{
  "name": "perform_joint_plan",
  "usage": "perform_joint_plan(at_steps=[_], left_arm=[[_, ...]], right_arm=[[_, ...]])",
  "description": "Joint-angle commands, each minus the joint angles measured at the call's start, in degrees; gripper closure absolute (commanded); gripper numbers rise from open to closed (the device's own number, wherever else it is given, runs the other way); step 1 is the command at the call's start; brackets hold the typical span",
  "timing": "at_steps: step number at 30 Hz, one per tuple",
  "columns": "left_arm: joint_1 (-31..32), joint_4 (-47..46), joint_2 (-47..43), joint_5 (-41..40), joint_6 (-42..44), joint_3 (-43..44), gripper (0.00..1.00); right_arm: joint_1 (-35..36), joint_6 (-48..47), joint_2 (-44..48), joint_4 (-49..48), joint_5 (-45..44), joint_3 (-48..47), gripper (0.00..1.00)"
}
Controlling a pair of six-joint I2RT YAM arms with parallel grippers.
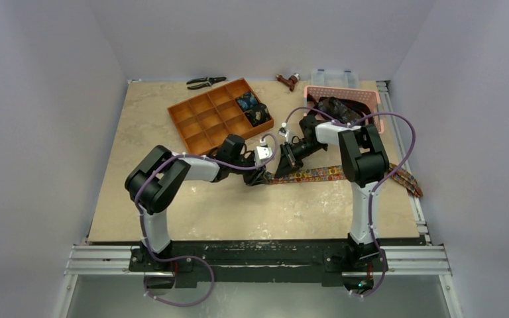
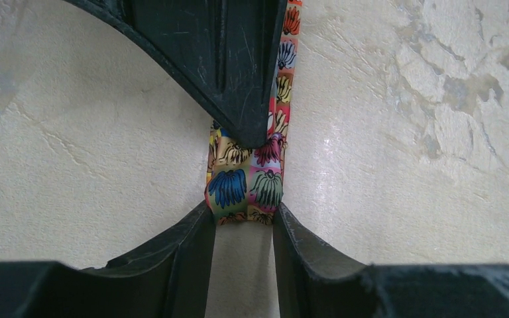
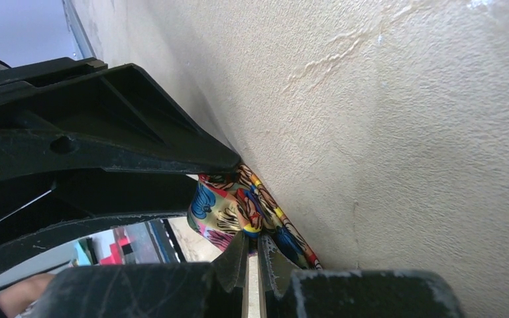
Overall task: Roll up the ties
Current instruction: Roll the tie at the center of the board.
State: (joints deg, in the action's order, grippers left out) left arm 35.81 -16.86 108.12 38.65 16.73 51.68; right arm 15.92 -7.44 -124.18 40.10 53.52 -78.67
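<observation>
1. The orange-print tie [image 1: 318,174] lies flat on the tabletop [image 1: 172,199]. Its folded end sits between the fingers of the left hand [image 2: 242,212], and the long strip runs straight away from that hand.
2. The left hand is clamped across the width of that folded end, one finger touching each edge.
3. The right hand [image 3: 252,242] has its fingers together, with only a sliver between them. Their tips are down on the tie just beyond the left fingertips. I cannot tell whether cloth is nipped between them.
4. The tie looks thin, light and limp, and probably slick. A started roll would likely loosen or skew if it were let go.
5. The best hold is at the folded end, across the full width, with the other hand pinning the strip close ahead of it.
6. Beyond both hands, coiled ties [image 1: 248,102] sit in two compartments of the orange tray [image 1: 199,122]. Beyond the right hand, dark ties [image 1: 335,106] lie in a pink basket [image 1: 364,98].
7. No brand, label or writing can be read anywhere.
</observation>
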Motion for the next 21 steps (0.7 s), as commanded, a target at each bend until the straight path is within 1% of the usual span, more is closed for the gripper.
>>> perform_joint_plan(at_steps=[1,5,11,14,16,21], left_arm=[[1.69,-2.60,-1.12,2.34,-3.57,2.33,0.65],[2.86,-3.42,0.25,2.16,-5.63,4.68,0.65],[4.16,-3.01,3.97,1.07,-6.13,6.99,0.65],[4.39,-0.77,5.44,-0.36,-3.92,7.63,0.65],[4.73,-1.39,5.01,-1.39,-2.54,6.41,0.64],[6.22,4.82,3.37,-6.25,1.58,6.81,0.66]], right_arm=[[0.23,-2.33,-0.45,-4.42,-11.41,1.99,1.00],[0.29,-2.06,-0.45,-4.66,-11.13,2.02,1.00],[0.36,-1.93,0.06,-4.85,-10.82,2.48,1.00],[0.34,-1.81,0.27,-5.05,-10.00,2.79,1.00],[0.36,-1.75,0.58,-5.26,-8.86,3.10,1.00],[0.34,-1.55,1.67,-6.08,-5.82,3.44,1.00]])
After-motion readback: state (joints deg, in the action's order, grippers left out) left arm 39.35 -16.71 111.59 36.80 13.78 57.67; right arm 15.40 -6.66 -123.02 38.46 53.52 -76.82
